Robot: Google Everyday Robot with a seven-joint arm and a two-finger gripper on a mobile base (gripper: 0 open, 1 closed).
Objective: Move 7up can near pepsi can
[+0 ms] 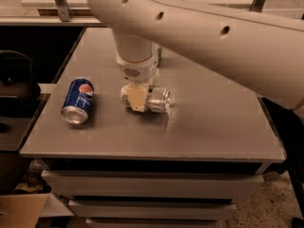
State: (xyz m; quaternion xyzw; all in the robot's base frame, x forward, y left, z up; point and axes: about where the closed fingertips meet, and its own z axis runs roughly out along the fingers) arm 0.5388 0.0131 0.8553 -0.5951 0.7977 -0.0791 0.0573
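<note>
Near the left bench point(223, 127) edge lies the pepsi can point(78, 100), the end effector point(137, 99) clamping a silver can point(157, 99) mid-bench, likely to set beside it.

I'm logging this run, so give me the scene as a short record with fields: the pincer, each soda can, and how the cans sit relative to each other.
pincer: over the middle of the table, closed around the silver can
silver can: on its side in the pincer, shiny end toward the view's right
pepsi can: on its side near the table's left edge, silver end toward the camera
relation: cans apart, not touching; pepsi can to the left of the silver can in the view
table: grey top
</note>
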